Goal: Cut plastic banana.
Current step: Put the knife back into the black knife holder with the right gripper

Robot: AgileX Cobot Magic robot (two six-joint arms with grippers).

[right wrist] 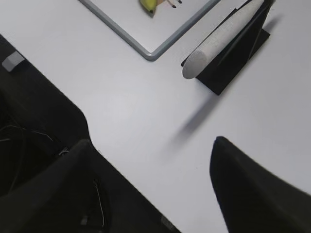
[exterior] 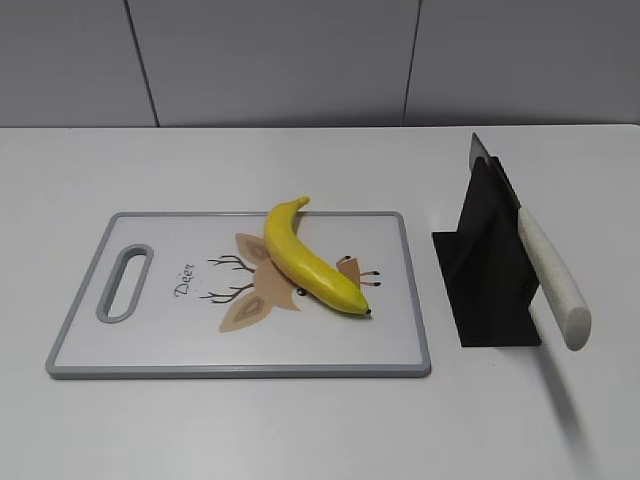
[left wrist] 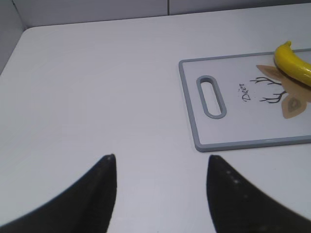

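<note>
A: Fingers, left gripper (left wrist: 160, 194)?

B: Spread apart, nothing between them. They hung over bare table (left wrist: 97, 87), near the board's handle end, touching nothing.

A: Next item, moving right.

B: Cutting board (exterior: 90, 340), grey rim, deer print, hand slot (exterior: 124, 283) at its left end. It lay flat with its long side toward the camera, likely so that either arm could reach it.

A: The fruit?

B: Banana (exterior: 305, 260), yellow, whole, uncut. It lay diagonally across the middle of the board, stem toward the far edge, dark tip toward the near right. In the left wrist view only its stem end showed, at the right edge; it sat well apart from those fingers, past the slot and the print.

A: Right of the board?

B: Black stand (exterior: 490, 280), just beside the board's right edge and apart from it. Knife (exterior: 545, 270), pale handle, slotted into it, blade tilted up toward the wall, handle end jutting toward the front. Judged: held that way so a gripper could close around the handle without scraping the table.

A: Fingers, right gripper (right wrist: 150, 189)?

B: Likewise spread and empty, hanging over the table's front edge. The knife handle lay ahead of them, near but untouched; the banana was further off, only its tip showing at the top of the right wrist view.
</note>
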